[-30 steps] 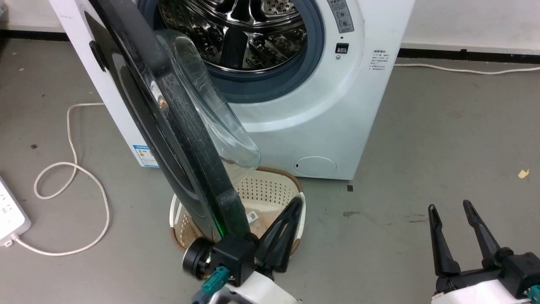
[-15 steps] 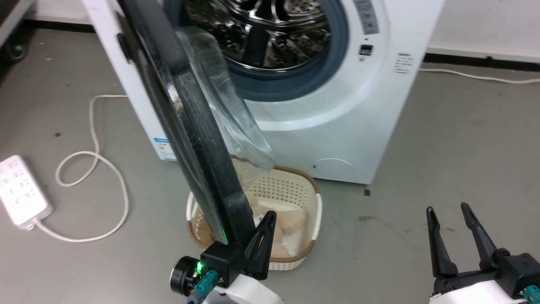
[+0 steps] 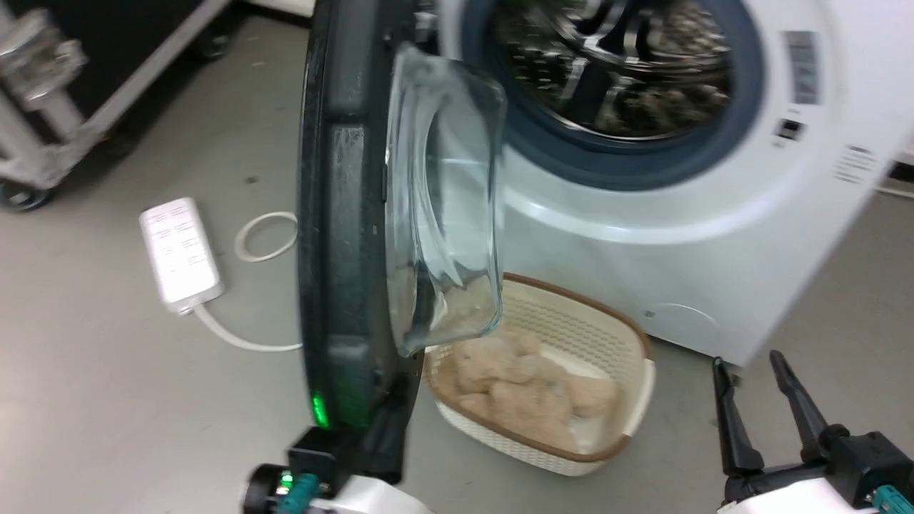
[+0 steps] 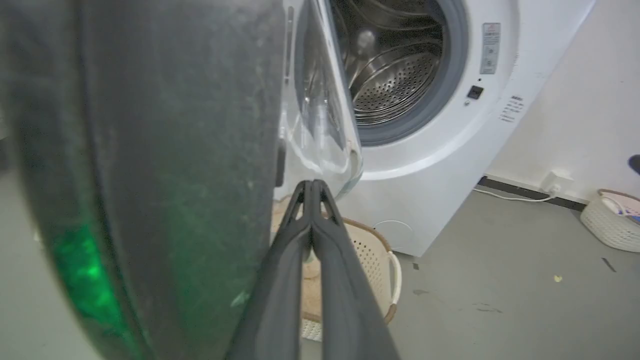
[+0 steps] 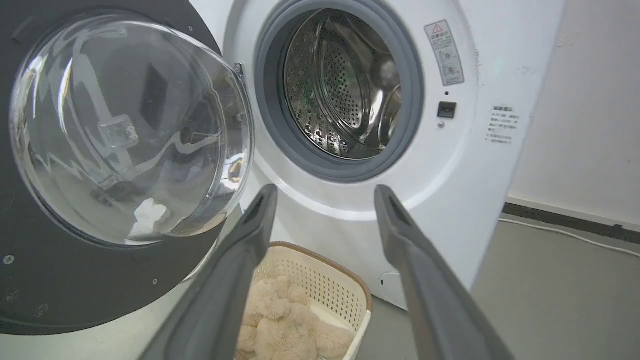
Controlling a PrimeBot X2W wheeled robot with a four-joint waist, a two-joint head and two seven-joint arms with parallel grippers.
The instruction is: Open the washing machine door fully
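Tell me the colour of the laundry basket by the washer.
Cream with a brown rim; the basket shows best in the head view.

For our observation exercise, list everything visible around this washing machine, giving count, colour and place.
washing machine: one, white, centre right, steel drum exposed
washing machine door: one, black with clear glass bowl, swung open left of the drum
basket: one, cream with brown rim, floor before the machine
fluffy toy: one, beige, inside the basket
power strip: one, white, floor left of the door
cable: one, white, looped beside the strip
second basket: one, white, floor by the far wall
left gripper: one, dark, jaws shut, beside the door's inner face
right gripper: one, dark, jaws open, empty, lower right
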